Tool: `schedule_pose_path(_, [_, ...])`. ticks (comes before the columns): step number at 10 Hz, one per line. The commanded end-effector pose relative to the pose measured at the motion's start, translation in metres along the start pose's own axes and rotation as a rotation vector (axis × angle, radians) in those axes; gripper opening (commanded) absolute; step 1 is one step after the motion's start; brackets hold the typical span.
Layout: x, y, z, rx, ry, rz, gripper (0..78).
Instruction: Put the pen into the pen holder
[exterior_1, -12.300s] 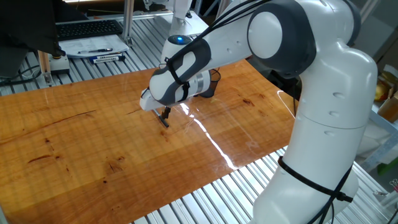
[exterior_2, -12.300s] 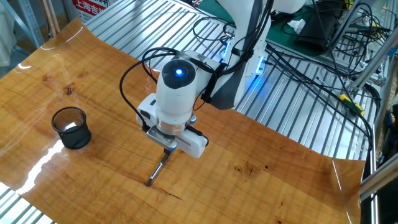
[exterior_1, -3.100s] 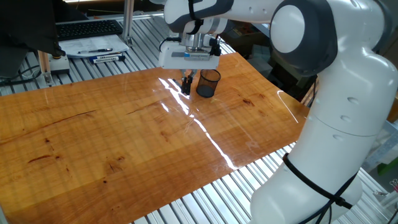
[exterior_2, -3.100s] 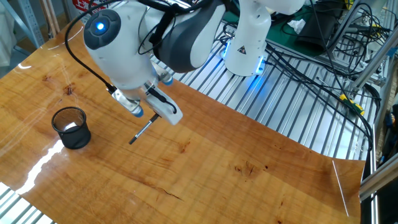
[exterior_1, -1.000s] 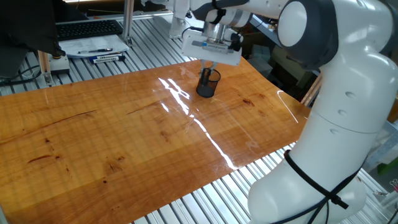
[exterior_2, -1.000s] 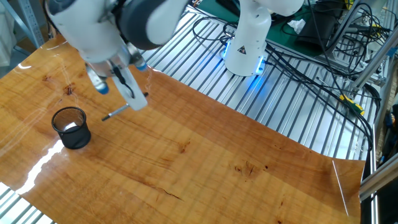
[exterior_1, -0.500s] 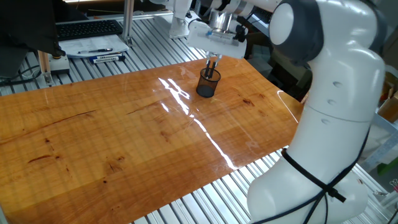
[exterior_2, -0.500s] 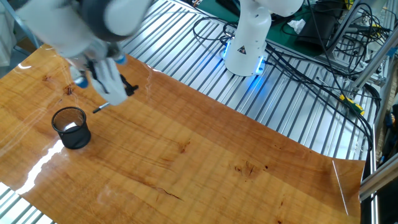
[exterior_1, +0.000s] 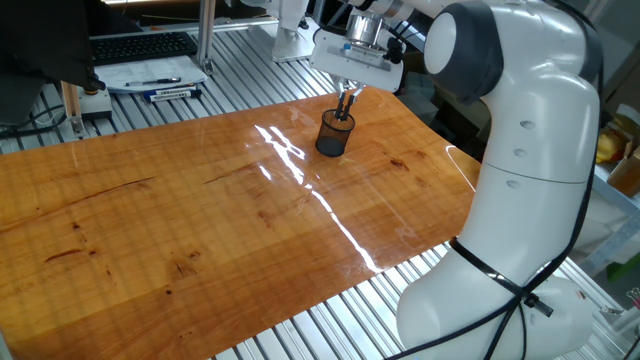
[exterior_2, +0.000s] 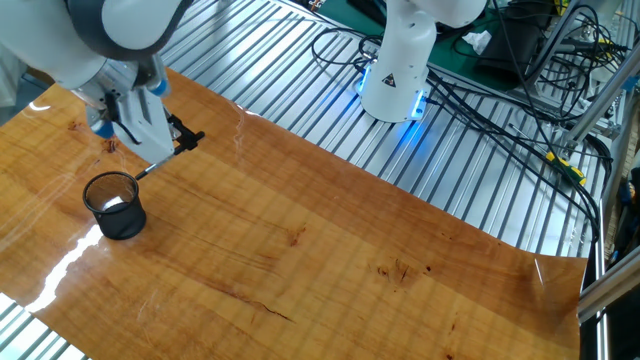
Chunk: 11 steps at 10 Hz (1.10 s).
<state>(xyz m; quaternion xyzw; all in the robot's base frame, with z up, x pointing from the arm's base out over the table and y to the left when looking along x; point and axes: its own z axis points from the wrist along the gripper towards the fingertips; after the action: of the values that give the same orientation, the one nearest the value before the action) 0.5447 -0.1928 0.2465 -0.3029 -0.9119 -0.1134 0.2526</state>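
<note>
pens: 1 pen (exterior_2: 158, 162) in claw, more by the papers at the back | holders: 1 pen holder (exterior_2: 116, 206) | claw (exterior_2: 176, 145): clamped on pen

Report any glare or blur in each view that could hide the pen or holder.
One fixed view: a bright glare streak on the table ends left of the pen holder; the pen stays sharp. The other fixed view: glare lies below the holder; the hand looks slightly blurred.

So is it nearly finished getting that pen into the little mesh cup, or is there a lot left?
Nearly there. Done: the pen is off the table, gripped in the tool. In hand: it hangs tilted, its lower tip at the rim of the pen holder. Left: lower or drop it inside, let go and pull away.
</note>
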Motion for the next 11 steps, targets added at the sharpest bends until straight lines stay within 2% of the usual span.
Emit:
schedule_pose_path(1, [0.000,0.000,-0.002,-0.077,-0.032,0.082,1.1])
schedule_pose_path(2, [0.000,0.000,-0.002,-0.077,-0.032,0.082,1.1])
schedule_pose_path(3, [0.000,0.000,-0.002,-0.125,0.002,0.106,1.1])
schedule_pose_path(4, [0.000,0.000,-0.002,-0.141,0.008,0.119,1.1])
schedule_pose_path(7, [-0.002,-0.001,-0.002,-0.145,0.009,0.112,1.1])
schedule_pose_path(11, [-0.018,-0.008,-0.008,-0.134,0.012,0.115,1.1])
